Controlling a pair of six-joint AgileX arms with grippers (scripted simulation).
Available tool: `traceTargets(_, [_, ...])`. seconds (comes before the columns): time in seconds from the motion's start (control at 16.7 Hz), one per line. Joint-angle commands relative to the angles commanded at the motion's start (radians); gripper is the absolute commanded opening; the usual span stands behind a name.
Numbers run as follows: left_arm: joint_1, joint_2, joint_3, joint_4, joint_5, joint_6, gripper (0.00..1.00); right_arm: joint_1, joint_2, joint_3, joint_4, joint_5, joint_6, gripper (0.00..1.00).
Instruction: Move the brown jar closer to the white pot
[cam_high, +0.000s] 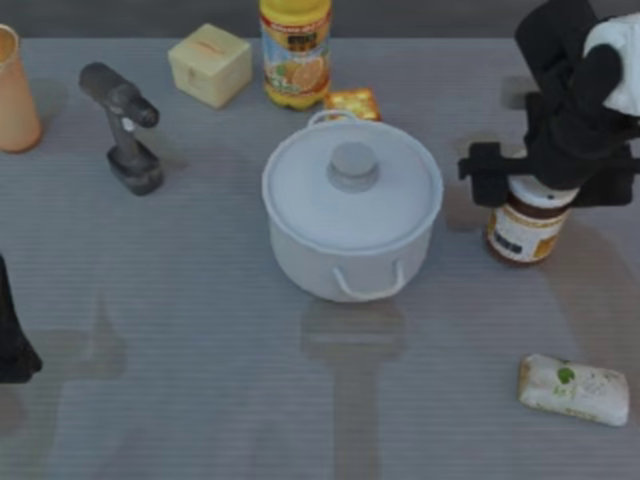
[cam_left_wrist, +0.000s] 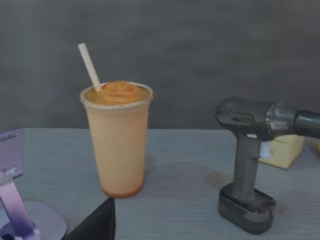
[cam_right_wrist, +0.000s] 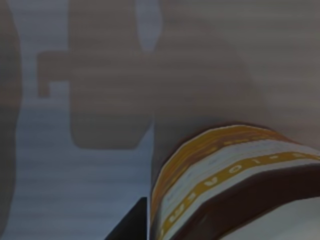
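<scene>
Your brown jar (cam_high: 527, 226) stands upright on the table (cam_high: 200, 350), right of the white pot (cam_high: 352, 205), near but clear of it. Right gripper (cam_high: 545, 172) sits right over the jar's lid; can't tell if it's clamped. Left gripper (cam_high: 12, 335) is parked well left of the pot; grip unclear too.

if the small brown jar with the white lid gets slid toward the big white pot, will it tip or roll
The small brown jar with the white lid stands upright and squat, so it likely slides rather than tips. Round sides would probably roll if toppled. The right gripper sits over its lid, right of the large white pot.
</scene>
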Motion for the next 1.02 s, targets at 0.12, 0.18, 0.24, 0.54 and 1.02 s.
traceTargets(0.12, [0.0, 0.0, 0.0, 0.0, 0.0, 0.0, 1.0, 0.0, 0.0, 0.0, 0.0, 0.0, 0.0, 0.3])
traceTargets(0.18, [0.0, 0.0, 0.0, 0.0, 0.0, 0.0, 1.0, 0.0, 0.0, 0.0, 0.0, 0.0, 0.0, 0.38])
traceTargets(0.24, [0.0, 0.0, 0.0, 0.0, 0.0, 0.0, 1.0, 0.0, 0.0, 0.0, 0.0, 0.0, 0.0, 0.45])
traceTargets(0.54, [0.0, 0.0, 0.0, 0.0, 0.0, 0.0, 1.0, 0.0, 0.0, 0.0, 0.0, 0.0, 0.0, 0.83])
traceTargets(1.02, [0.0, 0.0, 0.0, 0.0, 0.0, 0.0, 1.0, 0.0, 0.0, 0.0, 0.0, 0.0, 0.0, 1.0])
